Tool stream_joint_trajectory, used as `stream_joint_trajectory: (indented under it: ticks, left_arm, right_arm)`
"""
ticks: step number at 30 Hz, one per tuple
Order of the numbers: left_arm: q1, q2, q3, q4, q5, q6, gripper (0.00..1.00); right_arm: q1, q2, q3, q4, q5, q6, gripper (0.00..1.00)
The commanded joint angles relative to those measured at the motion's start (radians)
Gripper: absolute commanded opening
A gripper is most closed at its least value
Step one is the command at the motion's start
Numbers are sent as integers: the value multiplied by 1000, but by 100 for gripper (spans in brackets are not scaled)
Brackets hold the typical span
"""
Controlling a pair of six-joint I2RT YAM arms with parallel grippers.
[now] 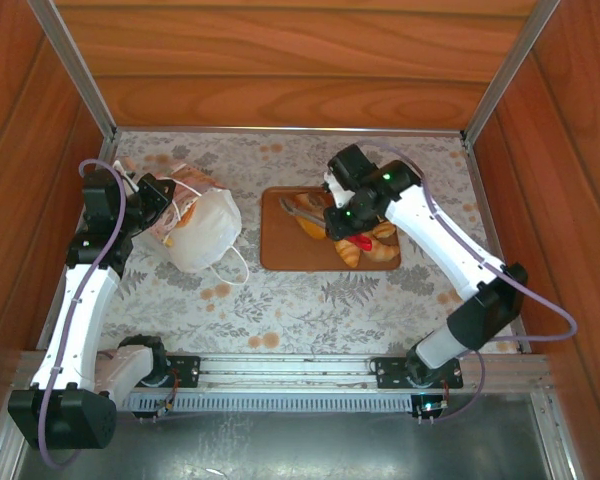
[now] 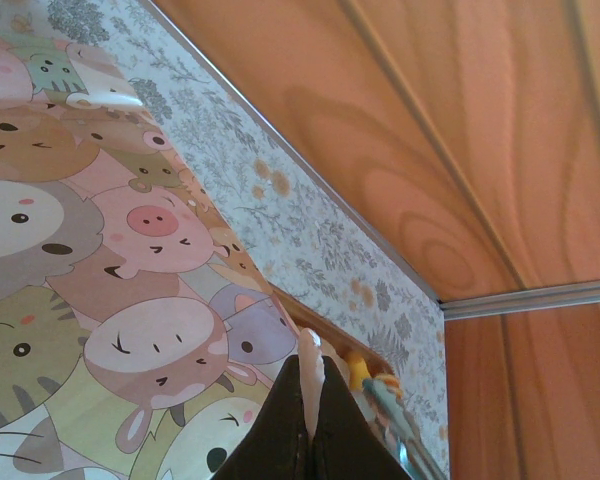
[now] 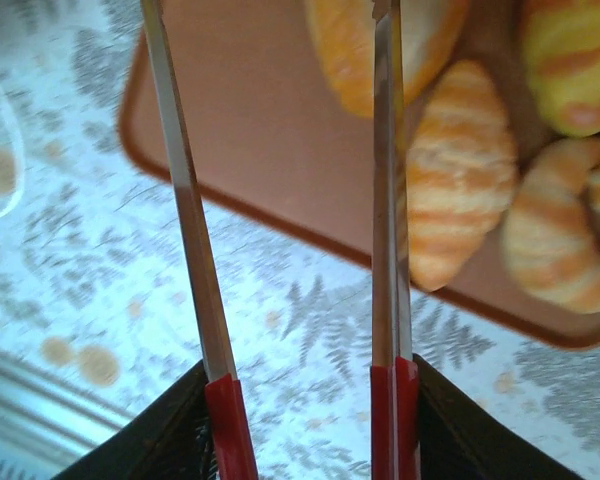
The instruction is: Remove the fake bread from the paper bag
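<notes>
The paper bag [image 1: 205, 232] lies tipped on the left of the table, its cartoon-animal side [image 2: 130, 260] close to the left wrist camera. My left gripper [image 1: 165, 200] is shut on the bag's white top edge [image 2: 315, 375]. Several pieces of fake bread [image 1: 370, 245] lie on the brown tray [image 1: 280, 250]: striped croissants and rolls [image 3: 460, 170]. My right gripper [image 1: 345, 215] hangs over the tray, closing on the red handles of metal tongs [image 3: 383, 200]. The tong arms stand apart, and a roll [image 3: 420, 40] lies by their right tip.
Wooden walls with metal corner posts [image 1: 80, 70] box in the floral-cloth table [image 1: 280, 300]. A metal rail [image 1: 280, 372] carrying both arm bases runs along the near edge. The bag's cord handle [image 1: 235, 268] trails onto the cloth.
</notes>
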Motion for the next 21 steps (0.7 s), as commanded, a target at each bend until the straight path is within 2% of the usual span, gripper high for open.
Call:
stream_joint_trajectory:
  ticks: [1, 7, 13, 17, 21]
  left_arm:
    - [8, 3, 9, 2, 7, -7, 0]
    - [8, 1, 11, 3, 8, -9, 0]
    - [8, -3, 9, 3, 5, -8, 0]
    - [9, -7, 7, 3, 3, -5, 0]
    - [10, -10, 5, 4, -3, -2, 0]
  right_arm:
    - [4, -24, -74, 34, -151, -7, 48]
    - [3, 25, -102, 59, -88, 12, 47]
    - [-2, 111, -42, 44, 87, 35, 47]
    - [-12, 153, -16, 34, 94, 31, 46]
    - [-15, 149, -14, 30, 46, 21, 45]
